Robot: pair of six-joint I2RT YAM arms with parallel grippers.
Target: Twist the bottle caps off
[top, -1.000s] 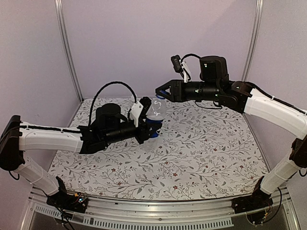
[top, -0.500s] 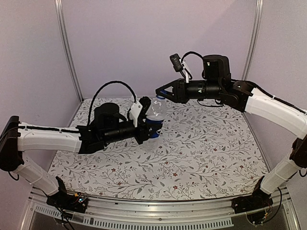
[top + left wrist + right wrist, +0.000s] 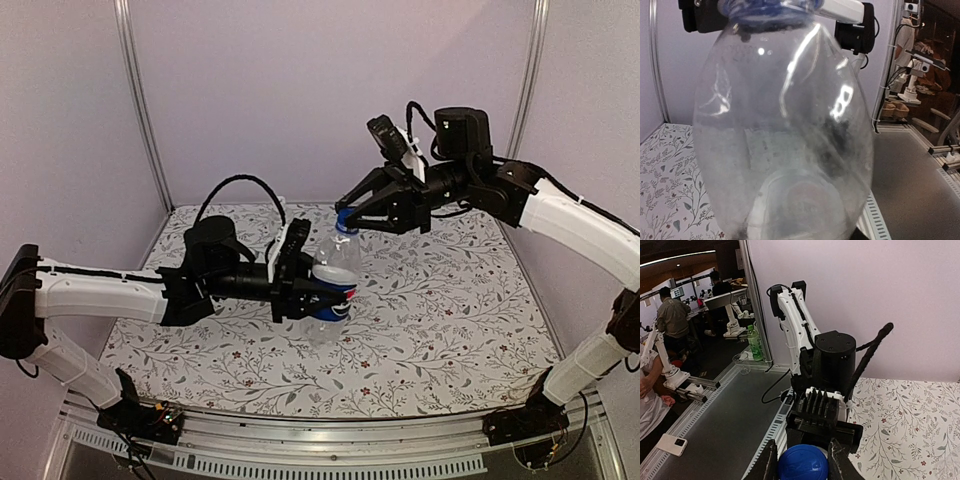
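Over the floral worktop (image 3: 450, 330), left jaws pinch the Pepsi bottle (image 3: 338, 268) and right jaws clamp its blue cap (image 3: 803, 466); a slack hold could let it spin.

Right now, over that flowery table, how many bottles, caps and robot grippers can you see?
Bottles: 1 (Pepsi bottle)
Caps: 1 (blue cap)
Grippers: 2 (left gripper, right gripper)
Total: 4

Lilac panel walls (image 3: 300, 90) stood behind, floral table cover (image 3: 450, 330) lay below, aluminium posts (image 3: 140, 110) framed corners, dim workshop (image 3: 690, 315) showed beyond.
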